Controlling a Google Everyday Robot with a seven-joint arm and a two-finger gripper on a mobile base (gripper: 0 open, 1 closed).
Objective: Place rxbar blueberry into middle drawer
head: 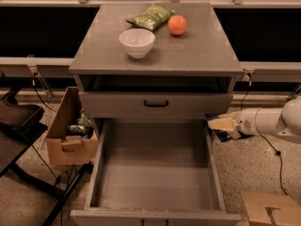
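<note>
The end effector (223, 125) hangs just outside the right wall of the open middle drawer (213, 164). It grips the snack bar.

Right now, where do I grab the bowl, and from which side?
Its rim, from above. The bowl stands upright with its mouth open, so the thin wall can be pinched; the round outside may be too wide. Take the near edge, away from the chip bag and orange. The gripper is low, right of the open drawer.
</note>
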